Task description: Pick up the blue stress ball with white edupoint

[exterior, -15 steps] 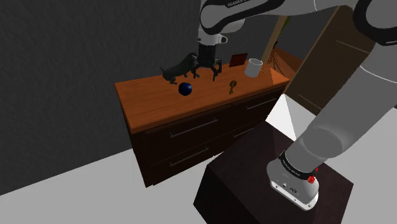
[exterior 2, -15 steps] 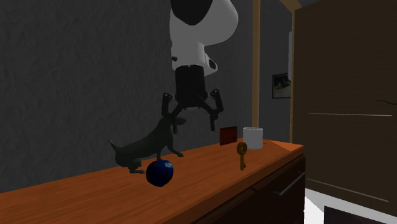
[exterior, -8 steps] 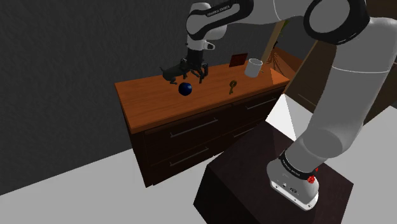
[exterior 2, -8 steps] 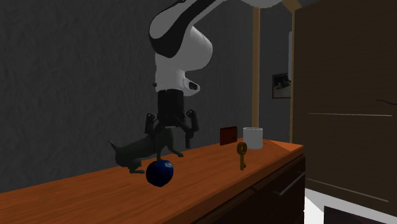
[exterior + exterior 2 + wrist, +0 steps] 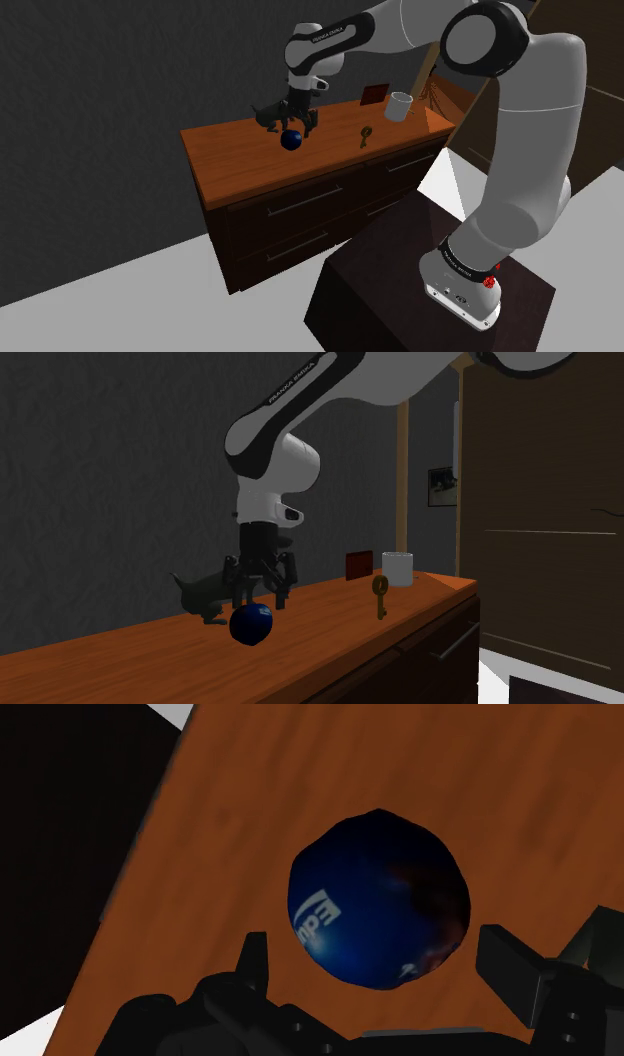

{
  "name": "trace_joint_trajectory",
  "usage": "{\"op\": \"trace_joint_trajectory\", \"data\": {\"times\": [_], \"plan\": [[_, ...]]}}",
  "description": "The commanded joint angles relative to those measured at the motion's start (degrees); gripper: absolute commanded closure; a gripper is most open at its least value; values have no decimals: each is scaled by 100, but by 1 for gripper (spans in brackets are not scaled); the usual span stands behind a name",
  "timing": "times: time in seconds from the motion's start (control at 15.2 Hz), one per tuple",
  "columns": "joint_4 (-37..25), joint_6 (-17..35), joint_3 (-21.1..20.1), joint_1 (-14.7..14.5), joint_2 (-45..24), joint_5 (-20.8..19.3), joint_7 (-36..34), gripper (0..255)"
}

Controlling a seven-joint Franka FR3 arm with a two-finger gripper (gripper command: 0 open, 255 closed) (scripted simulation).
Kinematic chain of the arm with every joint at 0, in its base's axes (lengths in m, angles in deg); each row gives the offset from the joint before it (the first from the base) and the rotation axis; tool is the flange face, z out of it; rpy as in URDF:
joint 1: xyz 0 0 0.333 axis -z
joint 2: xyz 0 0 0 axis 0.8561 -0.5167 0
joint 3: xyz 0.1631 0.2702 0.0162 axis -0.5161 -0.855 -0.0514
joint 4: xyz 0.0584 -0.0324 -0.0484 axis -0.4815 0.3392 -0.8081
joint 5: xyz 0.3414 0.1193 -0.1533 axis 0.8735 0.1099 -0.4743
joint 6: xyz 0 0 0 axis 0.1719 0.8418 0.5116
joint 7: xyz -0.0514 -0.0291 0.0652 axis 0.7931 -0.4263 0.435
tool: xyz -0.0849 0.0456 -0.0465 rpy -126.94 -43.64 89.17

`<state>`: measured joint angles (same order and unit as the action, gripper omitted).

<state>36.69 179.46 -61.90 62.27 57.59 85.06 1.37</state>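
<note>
Blue ball (image 5: 378, 899) centred just beneath the spread hand (image 5: 259, 596), apart from it.

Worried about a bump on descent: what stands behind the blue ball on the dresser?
A dark dog figurine stands behind the blue ball. The open gripper over the ball covers its front half, so its head cannot be seen.

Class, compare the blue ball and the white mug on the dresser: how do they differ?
The blue ball is round, dark, with white lettering; the white mug is plain, upright and open-topped. The ball lies under the open gripper; the mug stands well away from it. Both rest on the dresser.
</note>
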Motion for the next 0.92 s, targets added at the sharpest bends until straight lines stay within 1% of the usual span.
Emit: {"op": "trace_joint_trajectory", "data": {"times": [0.0,0.2,0.26,0.86], "plan": [[29,121,5,-2,-90,-1,13,0],[57,212,8,-6,-154,-3,25,0],[50,210,7,-10,-158,-4,19,255],[57,212,8,-6,-154,-3,25,255]]}}
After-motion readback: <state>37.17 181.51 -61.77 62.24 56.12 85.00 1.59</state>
